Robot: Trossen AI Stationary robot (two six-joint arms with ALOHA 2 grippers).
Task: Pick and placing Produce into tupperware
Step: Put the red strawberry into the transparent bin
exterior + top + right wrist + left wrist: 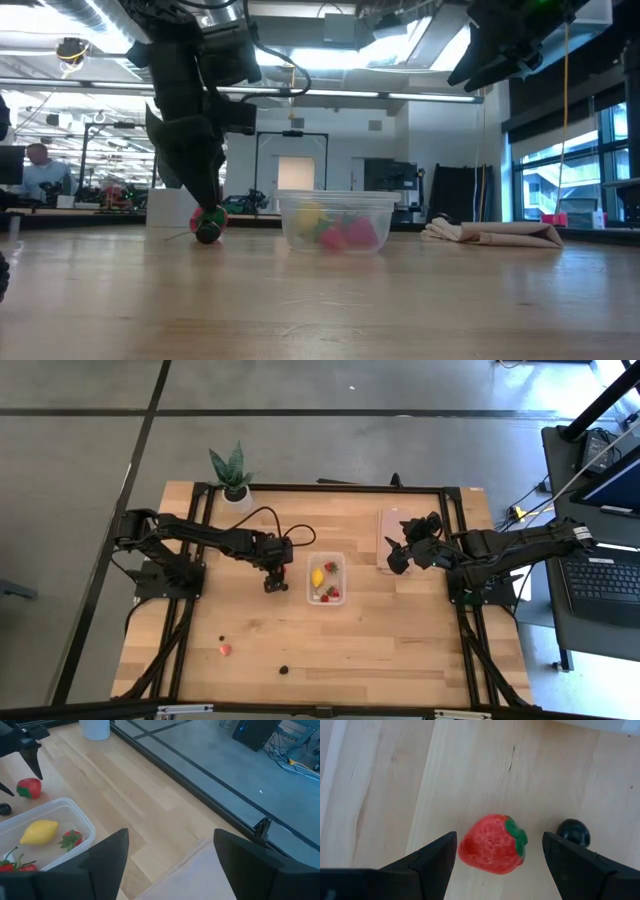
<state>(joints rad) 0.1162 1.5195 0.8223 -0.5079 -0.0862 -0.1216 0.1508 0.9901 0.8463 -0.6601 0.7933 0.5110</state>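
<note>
From overhead I can see only a sliver of the strawberry (492, 844): the left claw (275, 584) sits over it, just left of the tupperware (309, 582). The level camera shows it only partly, low under the dark fingers, touching the surface (400, 640). My left wrist camera gives the clear look: the claw is released, its two fingers (432, 862) standing either side of the berry with bare wood between, not touching it. The strawberry lies on its side, long axis running across the gap from finger to finger, green cap toward the small dark berry (573, 832) beside it.

The right claw (396, 557) hovers over the pinkish folded cloth, fingers spread and empty. The tupperware's far end is cut off in the right wrist camera; inside I make out a lemon (39, 832) and more strawberries (71, 839).

Near the front edge lie a pinkish piece (225, 649) and two dark berries (284, 669), too small to detail. The surface is pale wood in a black frame, a potted plant (232, 472) at the back. Beyond is a lit workshop with a person (38, 170) seated far off.
</note>
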